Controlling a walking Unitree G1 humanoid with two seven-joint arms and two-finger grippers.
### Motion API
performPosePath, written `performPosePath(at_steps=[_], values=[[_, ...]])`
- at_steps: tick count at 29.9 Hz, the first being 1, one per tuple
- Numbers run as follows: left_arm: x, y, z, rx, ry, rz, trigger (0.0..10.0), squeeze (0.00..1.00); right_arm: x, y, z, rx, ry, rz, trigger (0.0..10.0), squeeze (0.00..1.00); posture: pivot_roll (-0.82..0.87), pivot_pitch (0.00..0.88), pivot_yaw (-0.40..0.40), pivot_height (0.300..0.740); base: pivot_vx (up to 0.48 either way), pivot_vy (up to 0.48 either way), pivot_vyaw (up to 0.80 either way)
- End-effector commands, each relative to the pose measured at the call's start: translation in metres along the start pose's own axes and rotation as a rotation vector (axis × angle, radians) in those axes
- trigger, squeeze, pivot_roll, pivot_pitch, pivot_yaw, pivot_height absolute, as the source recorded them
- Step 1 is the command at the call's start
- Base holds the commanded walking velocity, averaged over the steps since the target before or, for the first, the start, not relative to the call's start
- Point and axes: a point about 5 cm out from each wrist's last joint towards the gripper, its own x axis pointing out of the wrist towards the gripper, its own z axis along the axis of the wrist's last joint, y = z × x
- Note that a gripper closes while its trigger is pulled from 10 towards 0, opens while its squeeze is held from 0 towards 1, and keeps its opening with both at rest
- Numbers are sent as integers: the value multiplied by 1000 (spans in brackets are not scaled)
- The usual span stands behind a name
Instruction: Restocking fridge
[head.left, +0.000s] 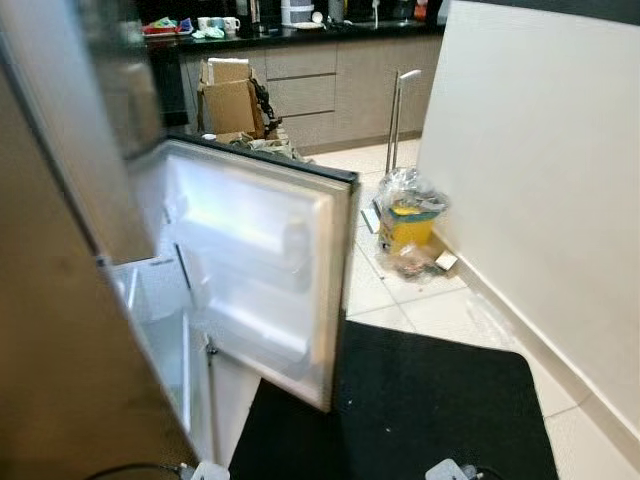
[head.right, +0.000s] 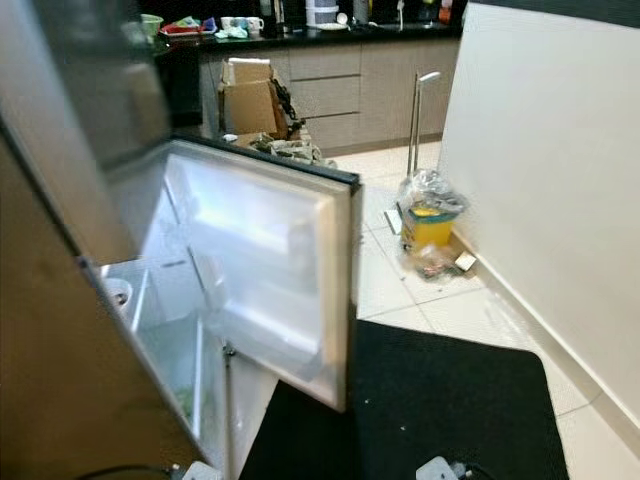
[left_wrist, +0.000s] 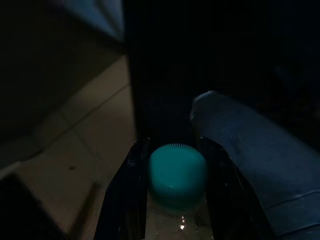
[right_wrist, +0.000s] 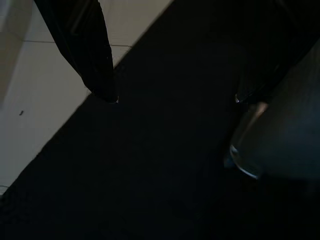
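Hanging low at the robot's side, the left gripper (left_wrist: 175, 200) was clamped on one clear plastic bottle (left_wrist: 172, 225) with a ribbed teal screw cap (left_wrist: 177, 175), a black finger pressed to each side of its neck. The bottle's long axis ran along the fingers, cap pointing back up toward the wrist and body hanging down toward the tiled floor and the edge of the black floor mat (head.left: 430, 400). The right gripper (right_wrist: 172, 97) hung idle over that same mat, its two black fingers spread well apart with nothing between them.

Just ahead and to the robot's left stood the single silver fridge with its lower door (head.left: 265, 260) swung wide open, the white inner door shelves facing the camera. One lower compartment (head.right: 170, 350) lay open behind the door, pale and mostly bare; a small round object sat at its left edge, too blurred to name. The bottle sat below and to the near side of that opening, so the loaded left arm was the nearer one and, by my reckoning, would have to lift up and forward and to the left to reach a shelf.

Farther off on the tiles stood one yellow bin lined with a clear plastic bag (head.left: 408, 215), close to the white wall. Beyond it, one brown cardboard box (head.left: 230, 100) leaned against the grey kitchen cabinets (head.left: 320, 90).
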Motion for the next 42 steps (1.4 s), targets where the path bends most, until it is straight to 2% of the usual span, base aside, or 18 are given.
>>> performPosePath(at_steps=[1, 42], values=[[-1, -5, -12, -13, 43, -18, 10000, 0, 2, 5, 9, 5, -28, 21, 10000, 0, -34, 11, -6, 740, 0, -285, 738], [0, -8, -12, -4, 42, -16, 10000, 0, 2, 7, 9, -20, -25, 41, 10000, 0, -35, 15, -9, 740, 0, -7, 738]])
